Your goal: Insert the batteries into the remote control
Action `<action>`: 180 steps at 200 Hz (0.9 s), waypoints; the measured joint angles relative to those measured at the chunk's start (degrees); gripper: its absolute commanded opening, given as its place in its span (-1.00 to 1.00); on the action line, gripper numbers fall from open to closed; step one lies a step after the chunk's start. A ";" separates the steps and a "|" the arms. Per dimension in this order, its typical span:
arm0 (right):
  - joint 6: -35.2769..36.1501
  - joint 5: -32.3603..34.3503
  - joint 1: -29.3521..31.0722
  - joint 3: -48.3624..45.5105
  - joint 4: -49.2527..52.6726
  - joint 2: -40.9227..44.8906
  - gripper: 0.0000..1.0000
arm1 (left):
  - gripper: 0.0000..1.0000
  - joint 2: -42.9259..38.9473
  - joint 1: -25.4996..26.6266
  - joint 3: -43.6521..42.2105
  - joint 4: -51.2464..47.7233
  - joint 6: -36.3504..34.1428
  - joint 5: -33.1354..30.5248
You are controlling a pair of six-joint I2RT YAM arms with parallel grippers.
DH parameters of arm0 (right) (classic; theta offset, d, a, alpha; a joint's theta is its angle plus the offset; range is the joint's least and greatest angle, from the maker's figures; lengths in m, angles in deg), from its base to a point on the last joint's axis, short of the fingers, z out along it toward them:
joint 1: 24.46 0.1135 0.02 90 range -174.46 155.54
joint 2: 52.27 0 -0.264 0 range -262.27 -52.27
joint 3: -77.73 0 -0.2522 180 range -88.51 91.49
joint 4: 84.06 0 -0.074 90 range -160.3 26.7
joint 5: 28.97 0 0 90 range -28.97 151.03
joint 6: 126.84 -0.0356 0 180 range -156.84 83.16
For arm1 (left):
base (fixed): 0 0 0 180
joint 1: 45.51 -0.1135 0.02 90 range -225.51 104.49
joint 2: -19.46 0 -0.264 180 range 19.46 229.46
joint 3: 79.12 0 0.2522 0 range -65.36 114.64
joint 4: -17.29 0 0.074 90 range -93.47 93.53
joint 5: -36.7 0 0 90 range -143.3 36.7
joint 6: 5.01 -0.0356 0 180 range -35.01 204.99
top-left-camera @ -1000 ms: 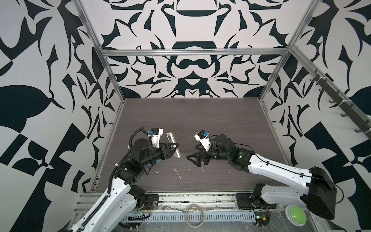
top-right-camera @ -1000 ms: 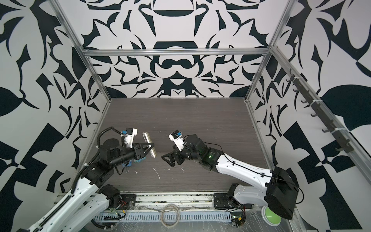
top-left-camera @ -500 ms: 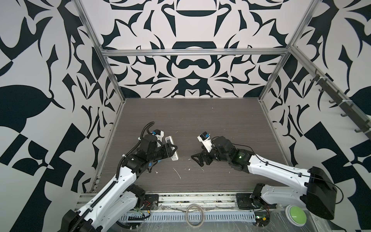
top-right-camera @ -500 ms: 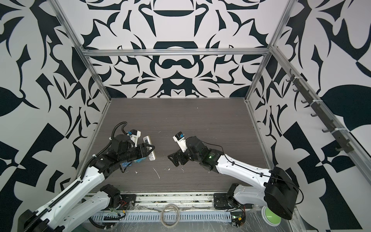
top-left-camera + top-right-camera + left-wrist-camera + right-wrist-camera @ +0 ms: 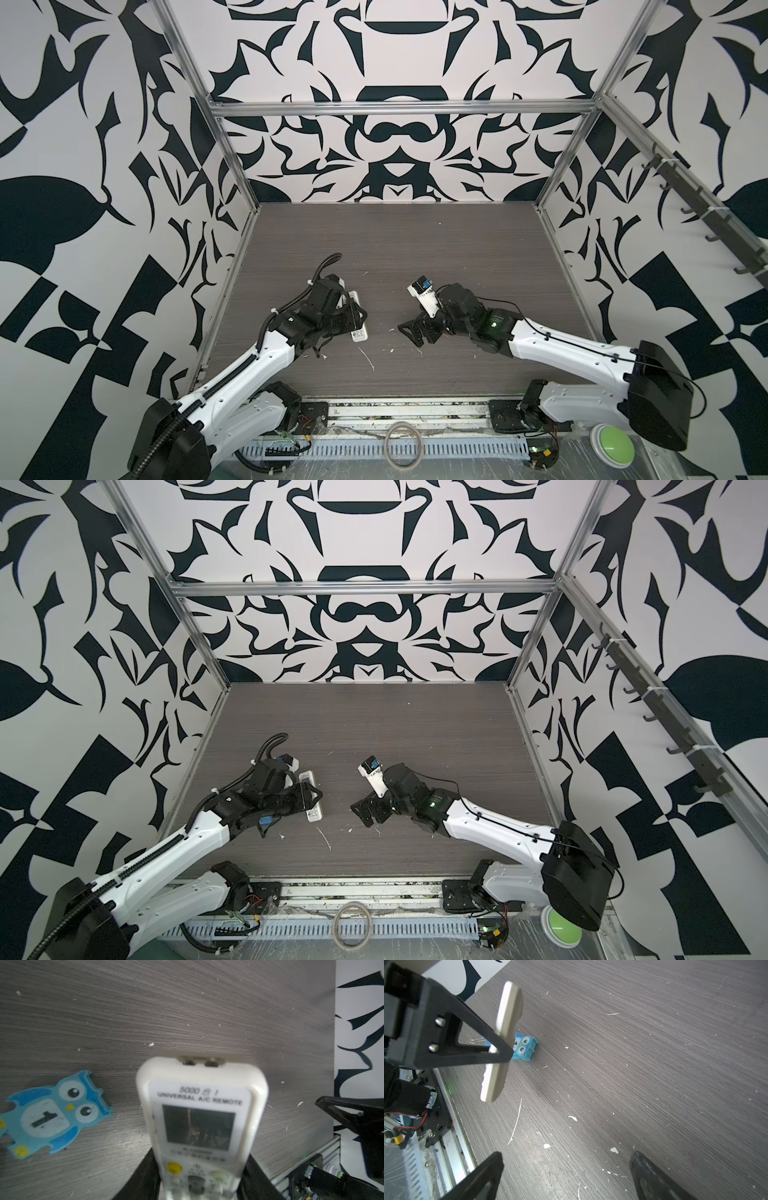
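Both top views: left gripper [image 5: 357, 318] clamps remote control [image 5: 360, 333] lower left of centre; right gripper [image 5: 409, 332] spread wide, empty.
Left wrist: remote control's screen face [image 5: 199, 1126], blue owl toy [image 5: 52, 1113] beside.
Right wrist: remote control edge-on [image 5: 506, 1022]; binder clip [image 5: 475, 1041] by owl.

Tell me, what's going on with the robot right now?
Left gripper shut on remote control. Right gripper open, empty. Batteries not in view. Blue owl toy on table near remote.
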 measured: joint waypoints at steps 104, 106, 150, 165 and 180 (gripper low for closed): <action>1.22 -0.07 -0.74 0.00 0.02 -2.58 0.98 | -0.54 18.97 7.15 7.50 -1.03 0.35 -6.27; 1.25 -0.07 -0.76 0.00 0.00 -2.60 0.98 | -0.54 19.26 7.17 7.61 -1.03 0.35 -6.34; 1.51 -0.09 -1.18 -0.22 -0.07 -2.60 0.98 | -0.50 24.61 8.28 8.96 -0.90 0.35 -6.97; 1.60 -0.24 -1.33 -0.46 -0.07 -2.73 0.98 | -0.45 25.99 8.76 9.57 -0.87 0.35 -7.19; 1.70 -0.46 -1.51 -0.76 -0.35 -3.13 0.98 | -0.39 27.17 9.09 10.12 -0.85 0.39 -7.48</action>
